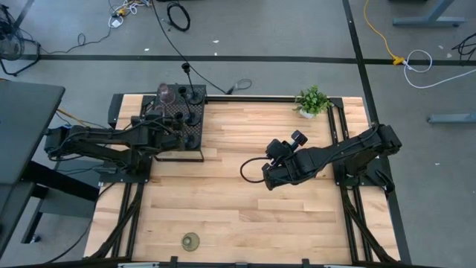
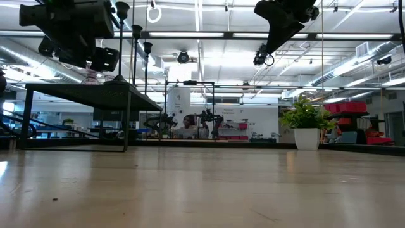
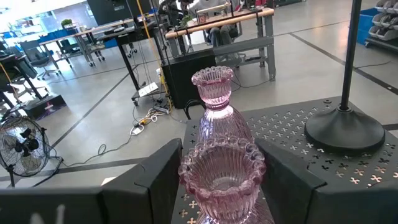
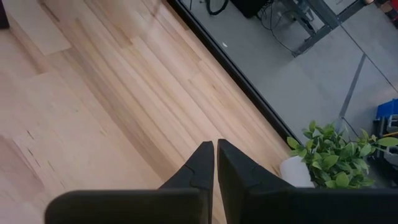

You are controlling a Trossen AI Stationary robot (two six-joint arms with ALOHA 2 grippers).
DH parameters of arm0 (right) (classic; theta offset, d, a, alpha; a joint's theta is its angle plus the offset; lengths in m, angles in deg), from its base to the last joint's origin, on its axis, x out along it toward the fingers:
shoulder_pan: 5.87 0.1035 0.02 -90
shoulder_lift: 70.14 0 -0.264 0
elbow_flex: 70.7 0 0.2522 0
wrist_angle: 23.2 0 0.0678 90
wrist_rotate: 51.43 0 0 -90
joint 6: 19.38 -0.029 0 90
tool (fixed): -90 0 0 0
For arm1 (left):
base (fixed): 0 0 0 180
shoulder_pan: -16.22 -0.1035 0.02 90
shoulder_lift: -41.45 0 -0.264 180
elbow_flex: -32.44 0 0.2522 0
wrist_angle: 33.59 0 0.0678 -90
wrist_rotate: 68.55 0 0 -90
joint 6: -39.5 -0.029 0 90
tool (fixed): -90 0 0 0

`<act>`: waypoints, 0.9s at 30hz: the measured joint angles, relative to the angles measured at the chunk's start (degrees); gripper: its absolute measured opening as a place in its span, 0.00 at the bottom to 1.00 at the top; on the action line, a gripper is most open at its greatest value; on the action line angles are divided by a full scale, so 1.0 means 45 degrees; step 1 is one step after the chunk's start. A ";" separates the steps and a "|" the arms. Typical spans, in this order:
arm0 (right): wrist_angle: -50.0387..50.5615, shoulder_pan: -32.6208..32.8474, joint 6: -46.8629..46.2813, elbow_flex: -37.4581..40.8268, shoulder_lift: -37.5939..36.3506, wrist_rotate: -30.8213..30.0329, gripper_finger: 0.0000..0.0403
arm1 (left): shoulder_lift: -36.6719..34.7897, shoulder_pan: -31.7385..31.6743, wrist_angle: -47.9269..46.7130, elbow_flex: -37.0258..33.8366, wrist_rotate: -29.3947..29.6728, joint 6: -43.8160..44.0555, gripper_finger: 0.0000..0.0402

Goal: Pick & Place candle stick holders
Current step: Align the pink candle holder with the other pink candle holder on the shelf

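- The left gripper (image 3: 221, 186) sits over the mesh box (image 1: 195, 134) at the table's far left corner, its fingers (image 3: 155, 180) spread either side of the near goblet (image 3: 221, 168).
- In the left wrist view each finger stands just clear of the ribbed bowl, so the goblet is between the pads, not pinched.
- The goblet stands upright on the box top, its long axis vertical and crossing the line between the fingers; I judge the fingers must slide back along their own axis, away from the bowl, to leave without tipping it.
- The far goblet (image 3: 213, 93) stands directly beyond the near one, nearly in line with the gripper's reach, so any push forward risks knocking both.
- A black stem (image 3: 346, 62) with its round base (image 3: 344, 127) stands on the box off to one side, apart from the fingers.
- The gold holder (image 1: 191, 241) lies alone near the table's front edge, well apart from both arms; it sits on the left half, so the left arm looks the nearer.
- The right gripper (image 4: 216, 155) hangs above mid-table, fingers pressed together and holding nothing, with the plant (image 1: 312, 101) beyond it.
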 joint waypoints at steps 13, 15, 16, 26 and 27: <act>-0.0164 0.0000 -0.0039 -0.0001 0.0000 -0.0005 0.05 | -0.0258 0.0126 -0.0028 0.0010 -0.0189 -0.0859 0.57; -0.0253 0.0000 -0.0039 0.0000 0.0000 -0.0008 0.05 | -0.0353 0.0126 -0.0003 0.0024 -0.0147 -0.1126 0.59; -0.0248 0.0000 -0.0035 0.0000 0.0000 -0.0003 0.05 | -0.0414 0.0126 -0.0029 0.0019 -0.0269 -0.1238 0.60; -0.0419 0.0000 0.0053 0.0049 0.0002 -0.0003 0.05 | -0.1213 0.0126 -0.0023 0.0019 -0.0980 -0.1979 0.63; -0.0423 0.0000 0.0053 0.0049 0.0003 -0.0003 0.05 | -0.1269 0.0126 -0.0016 0.0019 -0.0957 -0.1990 0.63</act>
